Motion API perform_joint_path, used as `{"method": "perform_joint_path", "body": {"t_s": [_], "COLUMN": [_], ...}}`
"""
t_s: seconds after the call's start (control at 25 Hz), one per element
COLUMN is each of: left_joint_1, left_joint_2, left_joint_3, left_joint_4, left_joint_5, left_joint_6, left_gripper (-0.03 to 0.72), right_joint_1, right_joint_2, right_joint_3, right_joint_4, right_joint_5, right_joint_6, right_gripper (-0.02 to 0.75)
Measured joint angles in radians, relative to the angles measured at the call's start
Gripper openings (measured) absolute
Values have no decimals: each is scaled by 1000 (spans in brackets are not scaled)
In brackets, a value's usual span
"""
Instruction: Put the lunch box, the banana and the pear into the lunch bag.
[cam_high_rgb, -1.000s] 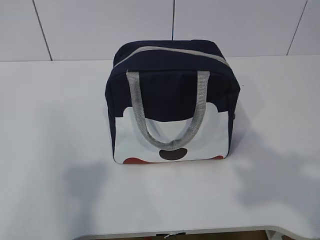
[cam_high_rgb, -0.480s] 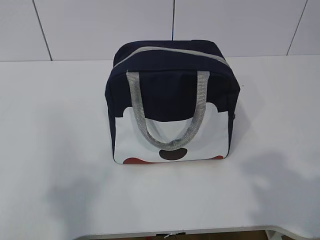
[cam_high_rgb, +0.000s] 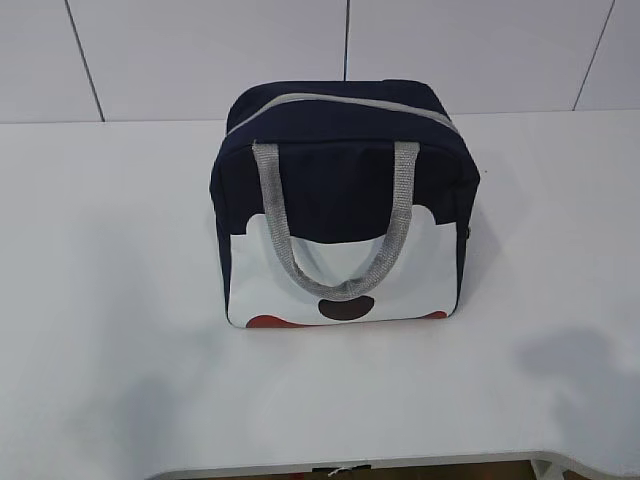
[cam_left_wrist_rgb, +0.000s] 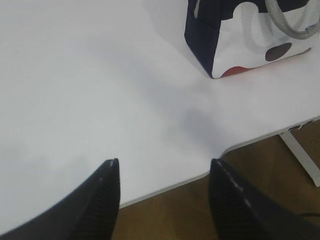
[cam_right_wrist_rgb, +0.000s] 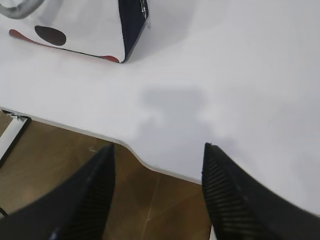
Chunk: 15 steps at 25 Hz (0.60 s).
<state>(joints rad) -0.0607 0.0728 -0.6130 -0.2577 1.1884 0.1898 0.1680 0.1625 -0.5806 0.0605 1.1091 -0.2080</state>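
Only the arm shadows shifted across the bench (cam_high_rgb: 100, 300); lunch bag (cam_high_rgb: 340, 200) sits zipped (no food visible), both arms' jaws wide, holding nothing.

1. White table (cam_high_rgb: 110, 300), smooth and matte, with soft grey shadows near the front corners.
2. White panelled wall (cam_high_rgb: 200, 55) behind, split by thin dark seams.
3. Brown wooden floor (cam_right_wrist_rgb: 65, 160) below the table's curved front edge.
4. White table leg (cam_left_wrist_rgb: 302, 155), slanted.
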Motion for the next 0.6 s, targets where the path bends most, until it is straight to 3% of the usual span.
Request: {"method": "perform_joint_path", "body": {"t_s": [0.6], "left_joint_1": [0], "left_joint_2": [-58], "left_joint_3": [68], "left_joint_4": [37], "left_joint_5": [29], "left_joint_6": [-29], "left_gripper": [418], "right_joint_1": [0], "right_joint_2": [-180], "right_joint_3": [60], "right_joint_4": [-49], "right_joint_5": [40], "right_joint_6": [31], "right_gripper": [463]}}
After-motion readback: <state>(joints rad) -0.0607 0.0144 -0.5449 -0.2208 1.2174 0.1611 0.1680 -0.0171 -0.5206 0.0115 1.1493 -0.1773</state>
